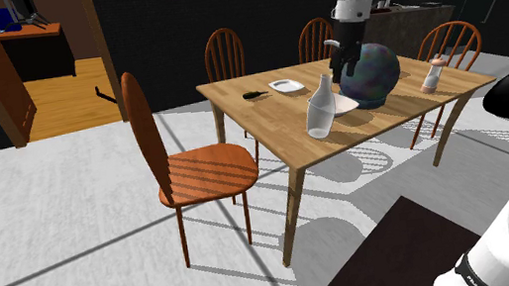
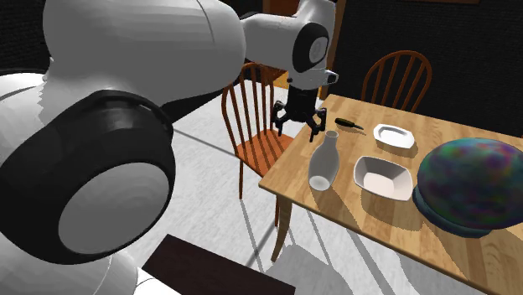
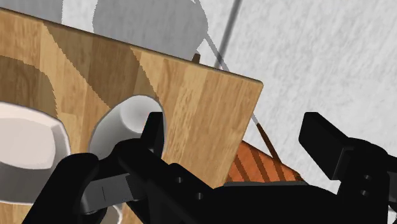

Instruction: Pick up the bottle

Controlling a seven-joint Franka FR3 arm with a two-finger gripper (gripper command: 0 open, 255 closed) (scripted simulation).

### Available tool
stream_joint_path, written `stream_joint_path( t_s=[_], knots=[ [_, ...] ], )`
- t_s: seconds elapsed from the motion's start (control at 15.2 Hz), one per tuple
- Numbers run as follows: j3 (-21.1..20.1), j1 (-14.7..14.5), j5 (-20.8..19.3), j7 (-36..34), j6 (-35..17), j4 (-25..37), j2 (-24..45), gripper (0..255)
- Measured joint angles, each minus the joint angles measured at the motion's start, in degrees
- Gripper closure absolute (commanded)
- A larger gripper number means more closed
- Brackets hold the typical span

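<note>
Big and white, the robot arm (image 2: 109, 159) sits at the left of the second exterior view. Next, in the upper middle, the black pincer (image 2: 299, 126) hangs wide open and holds nothing. Just under it, a bit to the right, the pale bottle (image 2: 323, 163) stands straight up on the tabletop (image 2: 335, 214), near the edge. I think the pincer must go down and slightly over. A white dish (image 2: 382, 178) sits further right.
</note>
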State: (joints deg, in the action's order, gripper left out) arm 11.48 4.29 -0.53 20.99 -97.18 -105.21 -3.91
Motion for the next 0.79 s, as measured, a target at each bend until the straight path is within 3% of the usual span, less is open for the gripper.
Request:
stream_joint_path(
  t_s=[0.4, 0.79],
  knots=[
    [1.7, 2.1, 2.1, 3.7, 2.8, 16.5, 15.0, 0],
    [2.4, 6.2, 4.6, 6.8, 9.3, 38.7, 31.9, 0]
  ],
)
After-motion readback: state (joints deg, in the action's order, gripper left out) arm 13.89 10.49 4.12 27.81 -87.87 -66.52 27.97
